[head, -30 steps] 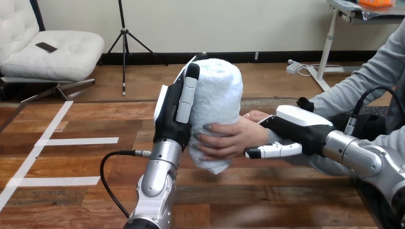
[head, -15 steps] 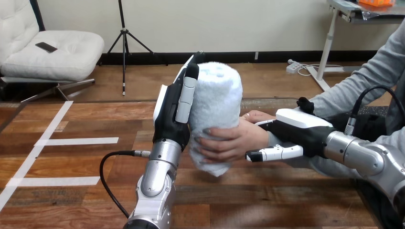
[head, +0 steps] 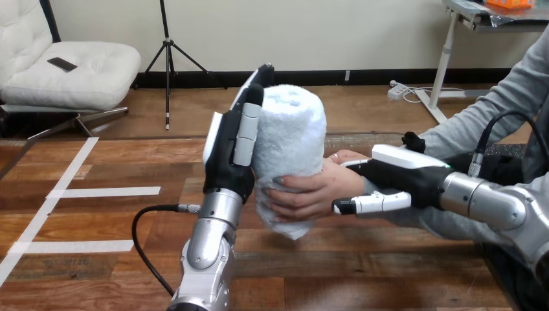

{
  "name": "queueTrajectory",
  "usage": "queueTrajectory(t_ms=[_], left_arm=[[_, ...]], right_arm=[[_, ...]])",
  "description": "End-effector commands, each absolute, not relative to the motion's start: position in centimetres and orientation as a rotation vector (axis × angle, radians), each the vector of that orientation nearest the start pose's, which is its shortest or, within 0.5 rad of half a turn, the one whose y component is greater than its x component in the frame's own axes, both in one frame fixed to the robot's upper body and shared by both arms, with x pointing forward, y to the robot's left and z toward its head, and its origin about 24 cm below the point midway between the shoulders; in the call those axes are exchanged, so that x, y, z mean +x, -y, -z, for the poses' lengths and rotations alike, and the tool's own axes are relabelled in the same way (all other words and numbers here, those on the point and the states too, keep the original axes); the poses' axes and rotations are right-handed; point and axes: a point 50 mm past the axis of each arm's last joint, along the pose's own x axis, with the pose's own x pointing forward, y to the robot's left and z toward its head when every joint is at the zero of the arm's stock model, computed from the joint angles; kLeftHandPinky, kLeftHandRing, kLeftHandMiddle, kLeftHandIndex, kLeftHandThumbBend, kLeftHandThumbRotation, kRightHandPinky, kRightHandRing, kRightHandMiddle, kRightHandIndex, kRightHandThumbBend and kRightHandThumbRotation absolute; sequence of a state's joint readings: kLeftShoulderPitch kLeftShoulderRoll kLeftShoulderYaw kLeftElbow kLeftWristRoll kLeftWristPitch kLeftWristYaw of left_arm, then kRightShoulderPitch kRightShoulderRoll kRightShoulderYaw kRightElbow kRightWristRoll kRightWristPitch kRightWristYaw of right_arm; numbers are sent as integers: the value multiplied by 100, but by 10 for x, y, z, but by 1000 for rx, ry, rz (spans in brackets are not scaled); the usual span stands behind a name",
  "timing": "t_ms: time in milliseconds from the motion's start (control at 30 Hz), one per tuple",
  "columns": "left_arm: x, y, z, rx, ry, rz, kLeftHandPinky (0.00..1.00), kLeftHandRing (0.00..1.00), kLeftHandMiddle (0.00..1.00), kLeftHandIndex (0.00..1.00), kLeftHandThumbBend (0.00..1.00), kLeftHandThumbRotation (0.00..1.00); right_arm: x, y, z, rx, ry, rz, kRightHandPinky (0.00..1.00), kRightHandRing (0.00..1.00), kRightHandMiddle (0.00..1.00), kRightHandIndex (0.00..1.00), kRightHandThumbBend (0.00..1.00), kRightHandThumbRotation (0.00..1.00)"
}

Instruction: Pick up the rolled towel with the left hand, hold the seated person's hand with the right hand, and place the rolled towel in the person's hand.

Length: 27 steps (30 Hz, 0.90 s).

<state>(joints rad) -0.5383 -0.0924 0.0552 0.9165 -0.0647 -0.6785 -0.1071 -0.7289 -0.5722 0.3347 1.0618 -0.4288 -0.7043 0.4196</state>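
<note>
I am pressing my left hand, fingers straight, against the upright rolled towel. Just right of it, the person's hand is wrapping the towel. My right hand is lying at their wrist, and it is not gripping.

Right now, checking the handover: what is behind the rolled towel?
Straight fingers of the left hand stand against the rolled towel, far left side, one tip above its top. The person's hand wraps its lower part; the towel covers that palm.

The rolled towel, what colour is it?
The rolled towel is very pale blue, almost white, with no pattern; the head view shows it best.
</note>
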Motion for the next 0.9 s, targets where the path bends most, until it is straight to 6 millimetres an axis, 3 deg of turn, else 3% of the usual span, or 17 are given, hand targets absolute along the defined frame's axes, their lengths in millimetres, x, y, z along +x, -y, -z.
queueTrajectory(t_ms=[0, 867], left_arm=[[327, -97, -66, -100, 373, 196, 95, 94, 93, 89, 100, 100], [283, -144, -63, -25, 417, 168, 89, 90, 90, 86, 99, 100]], right_arm=[[348, 212, -92, -1079, 115, -733, 69, 81, 83, 85, 100, 100], [327, 235, -100, -837, 204, -608, 78, 86, 88, 88, 100, 100]])
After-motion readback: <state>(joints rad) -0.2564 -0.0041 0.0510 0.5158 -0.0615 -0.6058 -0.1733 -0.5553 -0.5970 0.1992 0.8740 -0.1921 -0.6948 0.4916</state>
